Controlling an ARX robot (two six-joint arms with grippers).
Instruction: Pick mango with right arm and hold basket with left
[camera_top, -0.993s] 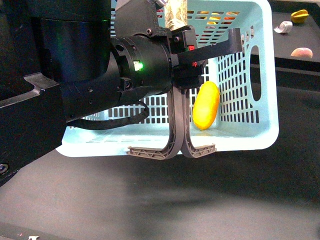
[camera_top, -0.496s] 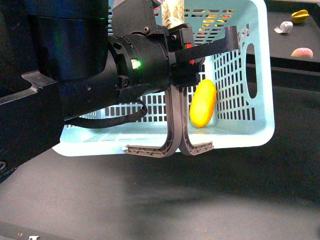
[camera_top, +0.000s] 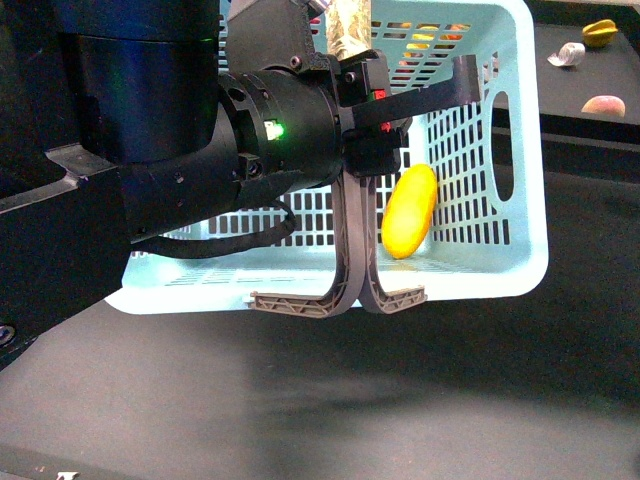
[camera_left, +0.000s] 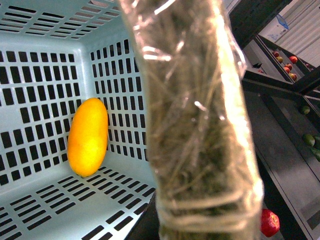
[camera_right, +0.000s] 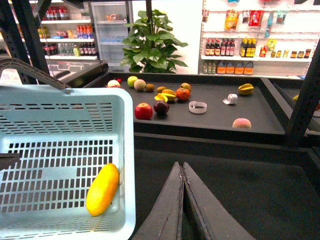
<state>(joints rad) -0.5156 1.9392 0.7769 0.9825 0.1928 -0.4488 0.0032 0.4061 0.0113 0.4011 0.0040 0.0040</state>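
The turquoise basket (camera_top: 520, 200) hangs tilted in the front view, with the yellow mango (camera_top: 410, 210) lying inside against its right wall. My bulky black left arm reaches in from the left. Its grey curved fingers (camera_top: 352, 220) hang shut in front of the basket, the left gripper (camera_top: 340, 298) closed on the basket handle (camera_top: 352, 30), which is wrapped with tape. In the left wrist view the taped handle (camera_left: 195, 125) fills the frame and hides the fingers, with the mango (camera_left: 88, 136) behind it. My right gripper (camera_right: 181, 166) is shut and empty over the dark table, right of the basket (camera_right: 127, 150) and the mango (camera_right: 103, 189).
A black counter behind holds loose fruit: a star fruit (camera_top: 600, 32), a peach (camera_top: 603, 104), a tape roll (camera_top: 566, 54), and a red apple (camera_right: 143, 111). A black frame post (camera_right: 305, 95) stands at the right. A red fruit (camera_left: 270, 222) lies low beside the basket.
The basket and my left arm swayed slightly left and up, then a little back right. The mango stays against the basket wall. The grip on the handle is unchanged.
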